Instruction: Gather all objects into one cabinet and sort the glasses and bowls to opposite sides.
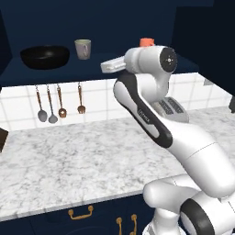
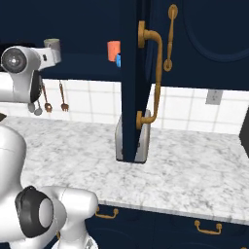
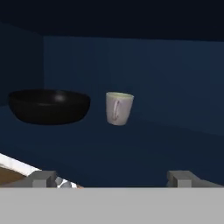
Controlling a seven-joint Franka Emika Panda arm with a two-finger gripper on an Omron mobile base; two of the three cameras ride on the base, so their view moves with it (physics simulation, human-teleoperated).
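We see a dark navy wall cabinet standing open above a marble surface. On its shelf, toward the left, sits the wide black bowl, and just beside it on the right stands the grey-beige cup, upright and apart from the bowl. Further right along the same shelf we see the top of the orange cup, partly hidden behind the arm's upper joint. In the right base view the orange cup sits close beside a sliver of the blue bowl, which is mostly hidden by the open cabinet door.

In the hand view our pincer faces into the cabinet, its two tips set wide apart and holding nothing, with the bowl and grey-beige cup ahead of it on the shelf.

Below the shelf, copper-handled utensils hang against the white tiled wall. A silver toaster stands on the surface behind the arm.
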